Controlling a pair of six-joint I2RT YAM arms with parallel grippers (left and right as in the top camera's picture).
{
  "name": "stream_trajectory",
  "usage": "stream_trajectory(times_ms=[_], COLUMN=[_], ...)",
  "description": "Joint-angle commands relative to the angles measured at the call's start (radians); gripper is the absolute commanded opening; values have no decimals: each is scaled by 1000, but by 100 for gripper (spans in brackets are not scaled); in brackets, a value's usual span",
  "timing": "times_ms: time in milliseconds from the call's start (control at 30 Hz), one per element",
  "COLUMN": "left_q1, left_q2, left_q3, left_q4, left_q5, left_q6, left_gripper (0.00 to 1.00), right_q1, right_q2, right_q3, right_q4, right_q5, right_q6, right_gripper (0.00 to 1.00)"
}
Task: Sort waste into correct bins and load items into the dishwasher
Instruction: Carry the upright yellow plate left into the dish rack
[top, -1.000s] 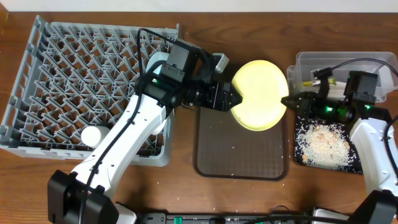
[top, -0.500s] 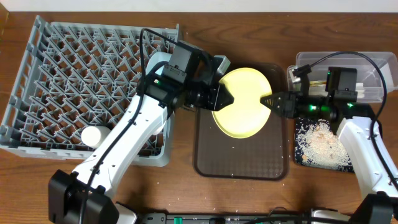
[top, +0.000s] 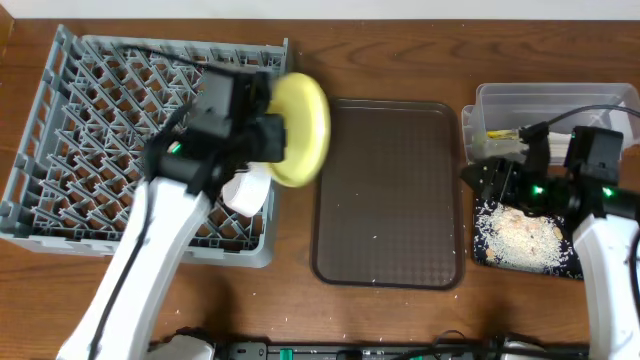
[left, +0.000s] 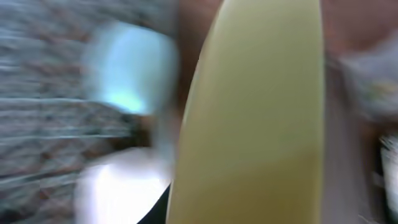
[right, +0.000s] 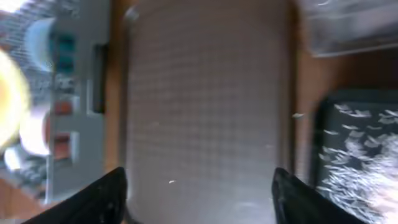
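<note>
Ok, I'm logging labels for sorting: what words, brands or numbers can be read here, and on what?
None can be read.
The yellow-green printed snack wrapper in the clear rectangular plastic tub: print too small to read.
Both wrist views: blurred, no text shows.

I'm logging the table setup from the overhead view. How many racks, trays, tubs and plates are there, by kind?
grey dish rack: 1
trays: 2 (brown serving tray, black tray)
clear tub: 1
yellow plate: 1
Total: 5
</note>
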Motion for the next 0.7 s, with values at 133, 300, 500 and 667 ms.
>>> stream_trajectory(times_ms=[133,300,500,667], left_q1=[2,2,9,50], left_q2=[-37,66,218,308], left_q3=[16,3,3,3], left_q4=[-45,-29,32,89], left_q5=[-593,-695,-691,-591], left_q6=[261,420,439,432], left_gripper=[7,7,7,8], right_q1=[8,8,8,8], right_q2=[-39,-34,-34,-34], right_q3=[2,2,2,2], right_q4=[16,34,30,30], right_q5=[121,121,121,121], right_q6=[29,47,47,47], right_gripper=[84,85,86,87])
